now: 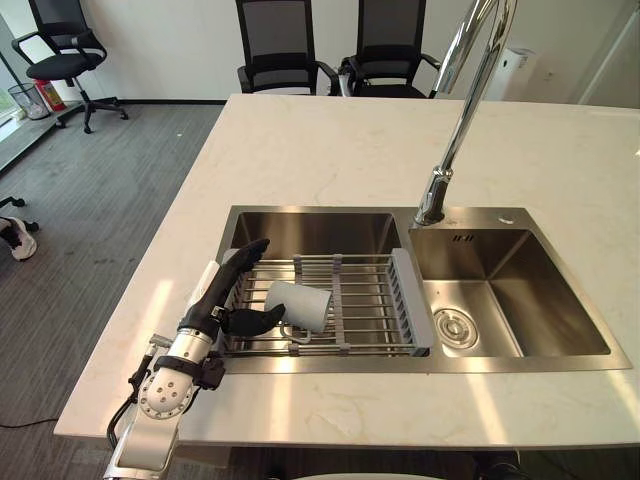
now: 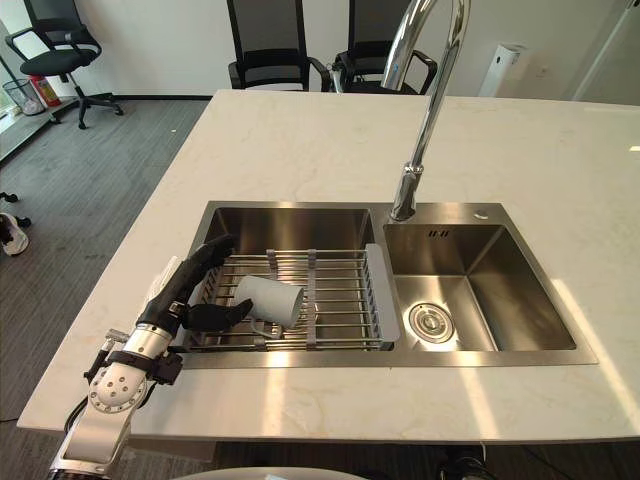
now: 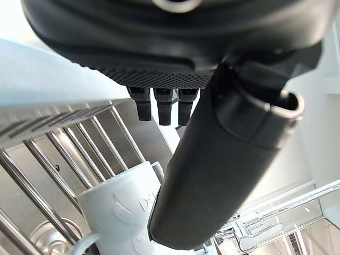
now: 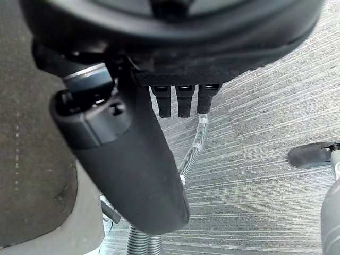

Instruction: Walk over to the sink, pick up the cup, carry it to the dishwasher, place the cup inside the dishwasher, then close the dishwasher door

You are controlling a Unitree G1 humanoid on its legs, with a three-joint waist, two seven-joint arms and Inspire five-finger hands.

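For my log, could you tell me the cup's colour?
The cup is white, clearest in left eye view.

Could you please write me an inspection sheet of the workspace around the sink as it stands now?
Surface: pale stone counter with a steel double sink. The faucet rises at the back between the basins.
Job's things: white cup lying on its side on the wire rack across the left basin.
Clutter: nothing seen.
Hands: left hand open over the rack's left end, thumb beside the cup, not curled round it. Right hand open, hanging above the floor.
Cables: a thin black cable on the floor to the left of the counter.
Surroundings: grey floor; black office chairs beyond the counter.
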